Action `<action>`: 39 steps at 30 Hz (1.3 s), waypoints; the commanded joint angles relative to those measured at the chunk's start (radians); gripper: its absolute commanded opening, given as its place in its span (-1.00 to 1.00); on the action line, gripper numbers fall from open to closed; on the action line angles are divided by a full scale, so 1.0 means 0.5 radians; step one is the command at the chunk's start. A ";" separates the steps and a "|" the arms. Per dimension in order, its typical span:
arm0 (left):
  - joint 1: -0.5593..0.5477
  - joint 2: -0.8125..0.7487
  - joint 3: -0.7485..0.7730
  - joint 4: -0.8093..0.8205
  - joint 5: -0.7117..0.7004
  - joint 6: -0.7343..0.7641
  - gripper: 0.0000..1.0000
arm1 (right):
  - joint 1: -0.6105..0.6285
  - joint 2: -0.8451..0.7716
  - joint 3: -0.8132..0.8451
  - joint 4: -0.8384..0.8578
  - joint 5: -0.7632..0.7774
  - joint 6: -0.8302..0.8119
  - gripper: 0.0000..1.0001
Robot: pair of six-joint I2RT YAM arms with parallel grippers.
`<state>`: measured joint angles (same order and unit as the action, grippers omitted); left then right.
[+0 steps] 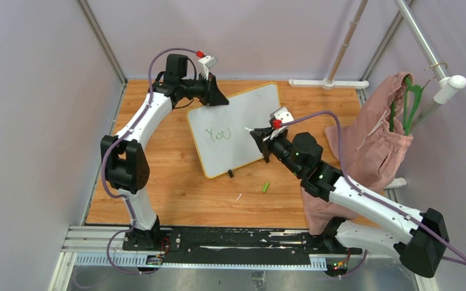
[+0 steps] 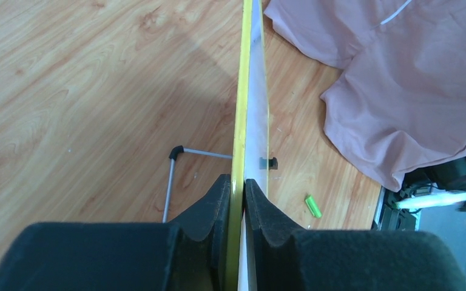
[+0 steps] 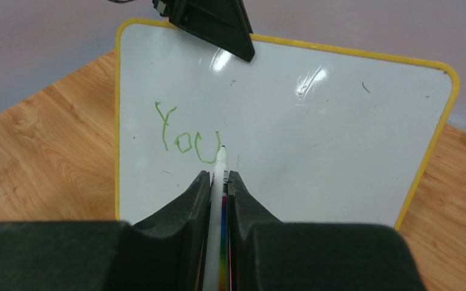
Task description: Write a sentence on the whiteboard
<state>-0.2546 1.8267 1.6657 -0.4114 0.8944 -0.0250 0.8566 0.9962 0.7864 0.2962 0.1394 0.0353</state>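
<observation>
Pale walls are closing in a wood-grain counter (image 1: pixel 176 194), and on it the whiteboard (image 1: pixel 249 109) is standing tilted back. Its long edges are running left to right as the right wrist view sees it. The left gripper (image 2: pixel 238 188) is pinching the board's upper yellow rim, one pad on each face, so it is steadying the board from above rather than writing. The right gripper (image 3: pixel 218 179) is clamping a marker (image 3: pixel 217 206), whose barrel is pointing straight out between the fingers toward the board's face. Its tip is held off the board, clear of the "u" in the sentence (image 3: pixel 188 136), which is reading only "You" in green near the upper left. The next stroke is hinging on one relation: the unwritten surface is lying to the right of the tip along the board's long axis, and also below it. By my judgement the right arm is the one to travel rightward, with the left arm's hold bracing the board against the tip's push.
</observation>
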 commanded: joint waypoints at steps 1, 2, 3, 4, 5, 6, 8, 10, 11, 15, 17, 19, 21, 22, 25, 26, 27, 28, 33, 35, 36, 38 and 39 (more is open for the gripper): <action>0.008 0.016 -0.021 -0.003 -0.009 0.022 -0.73 | -0.024 0.102 -0.169 0.396 0.070 -0.062 -1.00; 0.011 0.017 -0.025 0.005 0.003 0.025 -0.76 | -0.026 0.128 -0.179 0.417 0.062 -0.062 -1.00; 0.012 0.016 -0.027 0.015 0.018 0.025 -0.77 | -0.030 0.155 -0.178 0.424 0.051 -0.061 -1.00; 0.015 0.016 -0.035 0.025 0.031 0.024 -0.78 | -0.031 0.185 -0.175 0.425 0.039 -0.062 -1.00; 0.015 0.016 -0.042 0.036 0.041 0.023 -0.80 | -0.037 0.215 -0.171 0.430 0.012 -0.057 -1.00; 0.015 0.013 -0.050 0.048 0.051 0.022 -0.81 | -0.041 0.243 -0.172 0.449 -0.011 -0.049 -1.00; 0.015 0.003 -0.078 0.074 0.070 0.024 -0.84 | -0.047 0.296 -0.182 0.534 -0.029 -0.026 -1.00; 0.015 -0.020 -0.119 0.119 0.084 0.027 -0.89 | -0.055 0.363 -0.164 0.576 -0.028 -0.016 -1.00; 0.016 -0.033 -0.139 0.138 0.083 0.031 -0.90 | -0.063 0.397 -0.153 0.588 -0.020 -0.007 -1.00; 0.015 -0.072 -0.198 0.183 0.072 0.047 -0.94 | -0.102 0.492 -0.134 0.686 -0.006 0.035 -1.00; 0.015 -0.088 -0.220 0.202 0.078 0.048 -0.96 | -0.118 0.540 -0.121 0.710 -0.001 0.040 -1.00; 0.015 -0.121 -0.263 0.251 0.082 0.047 -0.97 | -0.131 0.573 -0.130 0.758 -0.005 0.047 -1.00; 0.015 -0.162 -0.326 0.320 0.080 0.047 -0.99 | -0.133 0.594 -0.144 0.811 -0.017 0.043 -1.00; 0.015 -0.176 -0.347 0.337 0.077 0.079 -1.00 | -0.133 0.605 -0.145 0.828 -0.029 0.037 -1.00; 0.015 -0.193 -0.374 0.347 0.071 0.102 -1.00 | -0.133 0.630 -0.147 0.848 -0.035 0.031 -1.00; 0.015 -0.196 -0.376 0.346 0.068 0.106 -1.00 | -0.135 0.631 -0.153 0.863 -0.040 0.036 -1.00; 0.015 -0.200 -0.379 0.347 0.064 0.105 -1.00 | -0.134 0.633 -0.155 0.872 -0.050 0.037 -1.00; 0.015 -0.204 -0.377 0.347 0.058 0.108 -1.00 | -0.134 0.634 -0.155 0.874 -0.062 0.038 -1.00; 0.015 -0.212 -0.391 0.344 0.030 0.113 -1.00 | -0.133 0.623 -0.162 0.847 -0.076 0.034 -1.00; 0.015 -0.210 -0.390 0.344 0.021 0.107 -1.00 | -0.133 0.630 -0.150 0.803 -0.071 0.028 -1.00; 0.017 -0.206 -0.392 0.342 0.019 0.103 -1.00 | -0.133 0.633 -0.144 0.780 -0.064 0.028 -1.00; 0.015 -0.209 -0.395 0.341 0.015 0.102 -1.00 | -0.133 0.641 -0.144 0.771 -0.037 0.027 -1.00; 0.015 -0.211 -0.397 0.340 0.014 0.102 -1.00 | -0.133 0.647 -0.141 0.763 -0.027 0.025 -1.00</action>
<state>-0.2371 1.7313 1.4956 -0.2459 0.9356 -0.0216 0.8021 1.3117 0.7025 0.6762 0.1123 0.0437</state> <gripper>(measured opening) 0.150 0.170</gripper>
